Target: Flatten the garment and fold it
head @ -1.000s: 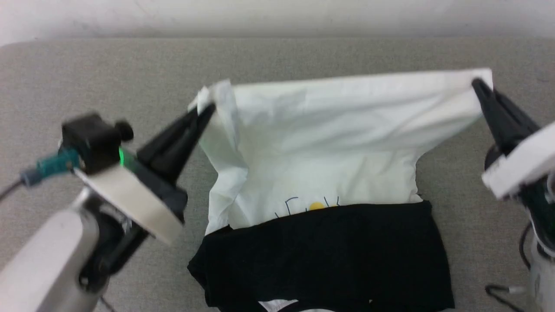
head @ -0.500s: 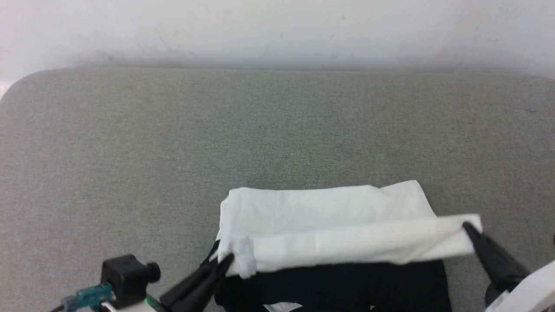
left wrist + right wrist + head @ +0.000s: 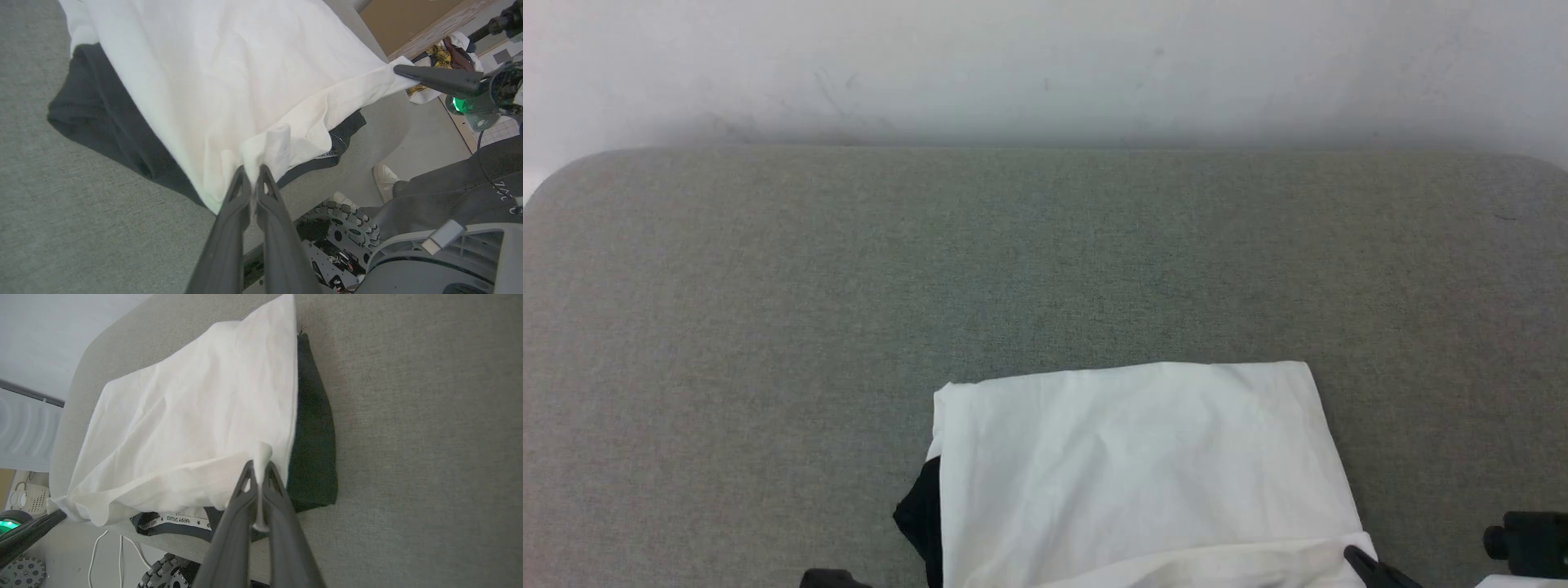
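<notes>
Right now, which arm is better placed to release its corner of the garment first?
Right, probably. The right gripper pinches a flat corner of the garment lying over the black layer. The left gripper is shut on a bunched, wrinkled corner that likely needs pulling outward first.

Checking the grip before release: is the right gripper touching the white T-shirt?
Touching. Right wrist view: the right gripper, shut, pinches a corner of the soft white T-shirt with black sleeves.

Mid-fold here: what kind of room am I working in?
Probably a robot lab or test room rather than a home: a grey fabric-covered table against a bare white wall, with a heap of clothes and a person's shoe nearby.
</notes>
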